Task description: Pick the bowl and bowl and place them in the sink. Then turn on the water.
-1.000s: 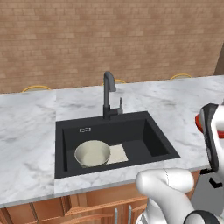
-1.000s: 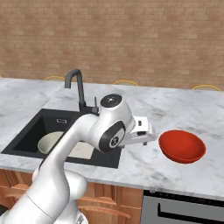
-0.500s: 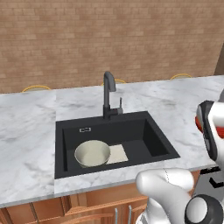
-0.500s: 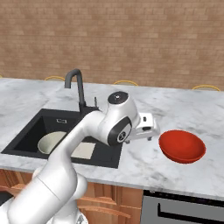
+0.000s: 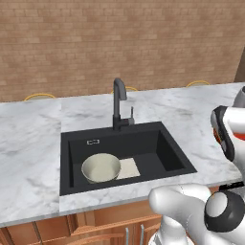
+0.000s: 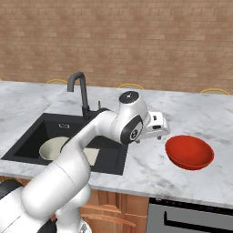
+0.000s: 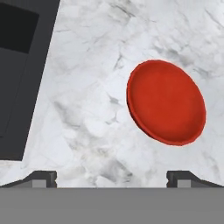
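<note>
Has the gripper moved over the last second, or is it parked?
Yes. In the right base view the gripper has travelled right, away from the faucet and closer to the red bowl, which stays put on the counter.

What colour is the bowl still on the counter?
Glossy red bowl, clearest in the hand view.

Red bowl (image 6: 189, 152) sits on the marble counter (image 6: 209, 113), right of the sink (image 6: 27, 136), well apart from it. Cream bowl (image 6: 53, 148) is inside the black basin, left-front area, with a pale flat mat (image 6: 92, 156) just beside it on the basin floor. Black curved faucet (image 6: 79, 91) stands at the basin's back edge. Arm reaches over the counter between sink and red bowl; gripper (image 6: 160, 130) hangs above bare marble just left of the red bowl, not touching it. Jaws are open wide. Brick wall (image 6: 136, 41) behind.
</note>
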Motion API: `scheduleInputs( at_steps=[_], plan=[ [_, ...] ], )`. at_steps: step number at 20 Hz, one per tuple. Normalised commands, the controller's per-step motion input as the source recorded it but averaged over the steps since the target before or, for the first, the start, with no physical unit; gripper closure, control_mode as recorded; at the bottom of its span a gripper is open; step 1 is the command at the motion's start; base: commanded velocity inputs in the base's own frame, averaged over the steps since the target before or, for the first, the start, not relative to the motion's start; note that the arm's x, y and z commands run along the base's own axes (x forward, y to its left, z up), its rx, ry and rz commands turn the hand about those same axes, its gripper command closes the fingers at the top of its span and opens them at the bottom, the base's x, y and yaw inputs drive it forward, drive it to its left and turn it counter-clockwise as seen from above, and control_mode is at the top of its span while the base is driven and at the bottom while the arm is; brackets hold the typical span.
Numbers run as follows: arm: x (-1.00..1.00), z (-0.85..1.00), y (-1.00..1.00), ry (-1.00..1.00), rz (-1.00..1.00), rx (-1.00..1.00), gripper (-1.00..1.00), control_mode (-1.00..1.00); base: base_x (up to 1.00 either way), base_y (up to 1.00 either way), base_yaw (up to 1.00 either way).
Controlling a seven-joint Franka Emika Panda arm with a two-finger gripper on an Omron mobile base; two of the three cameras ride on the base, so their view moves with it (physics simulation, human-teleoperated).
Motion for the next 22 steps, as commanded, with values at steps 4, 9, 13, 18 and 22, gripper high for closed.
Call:
scheduleInputs(
  at_steps=[4,9,13,18,22],
  plan=[
    [0.08,-0.03,-0.34,0.0,0.04,0.0,-1.0,-1.0,0.0,0.0,0.0],
    [0.17,-0.13,-0.17,0.0,0.01,0.0,-1.0,-1.0,0.0,0.0,0.0],
    [0.12,-0.22,-0.04,0.0,0.0,0.0,-1.0,-1.0,0.0,0.0,0.0],
    [0.19,-0.27,0.0,0.0,0.0,0.0,-1.0,-1.0,0.0,0.0,0.0],
    [0.28,-0.19,0.0,0.0,0.0,0.0,-1.0,-1.0,0.0,0.0,0.0]
  ],
)
